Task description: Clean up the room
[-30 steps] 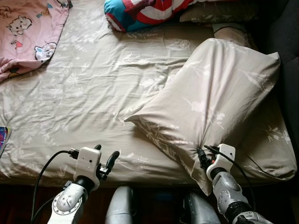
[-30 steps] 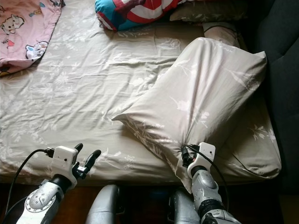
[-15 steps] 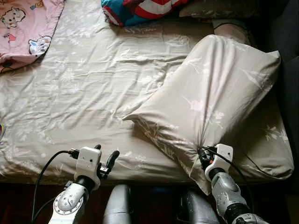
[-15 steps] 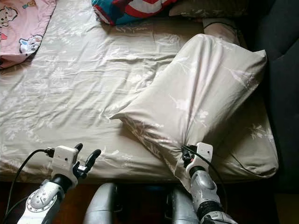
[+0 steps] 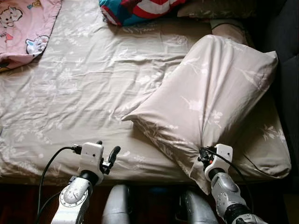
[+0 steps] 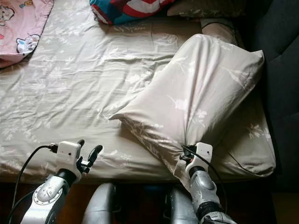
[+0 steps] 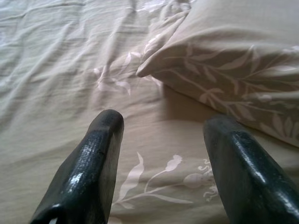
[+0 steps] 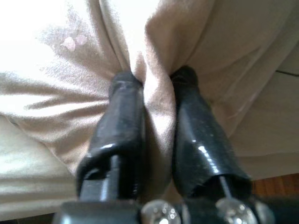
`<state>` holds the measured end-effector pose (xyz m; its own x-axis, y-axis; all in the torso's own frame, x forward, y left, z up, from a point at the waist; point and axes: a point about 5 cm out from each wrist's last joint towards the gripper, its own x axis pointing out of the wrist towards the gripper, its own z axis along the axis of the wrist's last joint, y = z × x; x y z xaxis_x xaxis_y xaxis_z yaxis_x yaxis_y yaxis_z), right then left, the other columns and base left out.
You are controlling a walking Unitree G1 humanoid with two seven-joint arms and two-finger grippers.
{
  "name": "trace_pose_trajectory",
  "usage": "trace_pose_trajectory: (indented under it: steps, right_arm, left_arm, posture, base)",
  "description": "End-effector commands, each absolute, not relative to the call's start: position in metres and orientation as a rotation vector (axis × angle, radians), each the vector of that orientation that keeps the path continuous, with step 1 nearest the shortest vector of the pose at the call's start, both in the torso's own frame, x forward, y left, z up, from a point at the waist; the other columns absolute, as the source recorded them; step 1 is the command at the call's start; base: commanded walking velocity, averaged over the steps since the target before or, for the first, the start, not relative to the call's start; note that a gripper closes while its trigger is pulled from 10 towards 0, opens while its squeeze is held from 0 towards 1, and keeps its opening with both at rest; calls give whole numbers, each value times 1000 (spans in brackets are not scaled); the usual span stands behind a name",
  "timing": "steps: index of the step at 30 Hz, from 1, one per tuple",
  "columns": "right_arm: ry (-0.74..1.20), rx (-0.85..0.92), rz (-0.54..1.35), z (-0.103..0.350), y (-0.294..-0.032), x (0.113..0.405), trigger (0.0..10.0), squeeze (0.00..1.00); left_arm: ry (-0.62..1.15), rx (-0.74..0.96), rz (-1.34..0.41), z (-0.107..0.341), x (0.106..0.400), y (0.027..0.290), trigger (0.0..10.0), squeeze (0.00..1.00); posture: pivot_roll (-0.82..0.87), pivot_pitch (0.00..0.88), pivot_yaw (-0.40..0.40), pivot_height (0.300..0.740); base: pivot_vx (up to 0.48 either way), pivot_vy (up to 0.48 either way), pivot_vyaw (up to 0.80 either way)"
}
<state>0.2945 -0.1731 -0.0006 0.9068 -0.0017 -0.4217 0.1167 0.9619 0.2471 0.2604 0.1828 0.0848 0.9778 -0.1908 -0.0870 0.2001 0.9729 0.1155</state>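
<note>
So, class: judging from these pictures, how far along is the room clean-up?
Done: little that shows. In hand: the right pincer is shut on a fold of the beige pillow, which lies askew on the bed sheet. The left pincer is open over the sheet. Left: placing the pillow, plus the pink blanket and the colourful cushion.

Bed (image 5: 84, 88) covered in wrinkled beige leaf-print sheet. Large matching pillow (image 5: 210, 98) lies tilted on right side. Pink cartoon blanket (image 5: 23, 28) at far left corner. Red, white, blue cushion (image 5: 135, 8) at far edge, beige pillows (image 5: 219, 8) beside it.
</note>
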Motion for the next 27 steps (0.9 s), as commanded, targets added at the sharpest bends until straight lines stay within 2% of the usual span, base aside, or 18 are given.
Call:
trace_pose_trajectory:
  steps: [1,6,13,14,15,21,27]
  right_arm:
    - [578,282,-65,-31,-168,263,0,0]
    - [538,255,-59,-29,-173,262,0,0]
    - [480,237,-68,-24,-181,264,0,0]
    - [479,219,-70,-24,-184,264,235,0]
    - [465,212,-77,-22,-187,264,10000,0]
    - [403,187,-140,-14,-202,267,10000,0]
    - [359,205,-133,-9,-203,270,10000,0]
  left_arm:
    - [126,122,-143,71,257,195,10000,0]
    - [131,114,-94,65,265,204,10000,0]
    - [179,103,-8,47,262,218,10000,0]
    - [182,97,5,44,261,219,10000,0]
    - [184,89,8,42,261,219,10000,0]
    - [209,67,19,29,261,218,10000,0]
    - [243,48,32,18,260,218,10000,0]
  posture:
    - [130,292,7,657]
    - [93,244,-10,657]
    - [49,172,-36,657]
    - [48,165,-38,657]
    - [45,146,-41,657]
    - [29,101,-43,657]
    - [18,62,-49,657]
  base:
    - [0,0,0]
    - [0,0,0]
    - [0,0,0]
    - [0,0,0]
    - [0,0,0]
    - [0,0,0]
    - [0,0,0]
